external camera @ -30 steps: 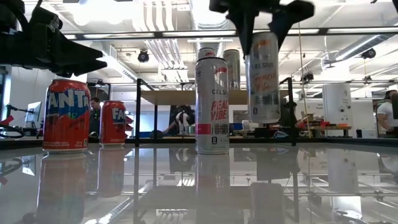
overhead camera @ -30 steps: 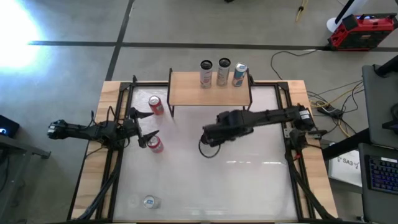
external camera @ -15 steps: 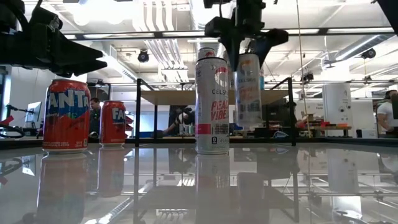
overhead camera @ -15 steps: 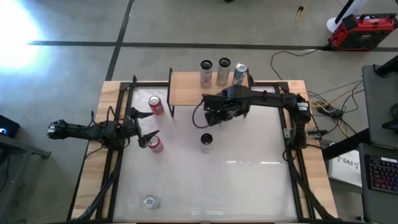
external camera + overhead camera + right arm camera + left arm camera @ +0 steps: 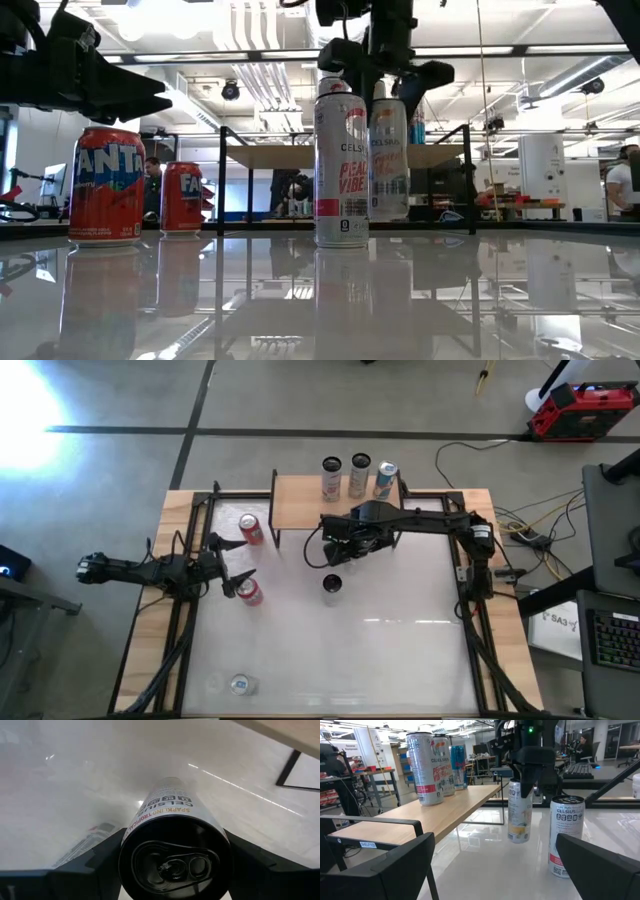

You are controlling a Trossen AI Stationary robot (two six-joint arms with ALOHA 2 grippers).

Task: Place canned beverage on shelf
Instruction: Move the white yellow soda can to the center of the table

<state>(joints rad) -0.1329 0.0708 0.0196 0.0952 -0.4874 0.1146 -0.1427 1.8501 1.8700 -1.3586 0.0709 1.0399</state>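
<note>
Right tool [image 5: 340, 543] grips a Celsius can [image 5: 519, 810] aloft, apparently just near of the shelf [image 5: 300, 508]. Left tool [image 5: 232, 568] waits open beside a Fanta can [image 5: 250, 592].

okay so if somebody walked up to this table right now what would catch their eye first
First, the right hand holding a tall slim white can in the air, just in front of the wooden shelf near the table's far edge. Three tall cans already stand in a row along the shelf's back edge. Then two red Fanta cans on the left side of the table, with the left hand open between them.
</note>
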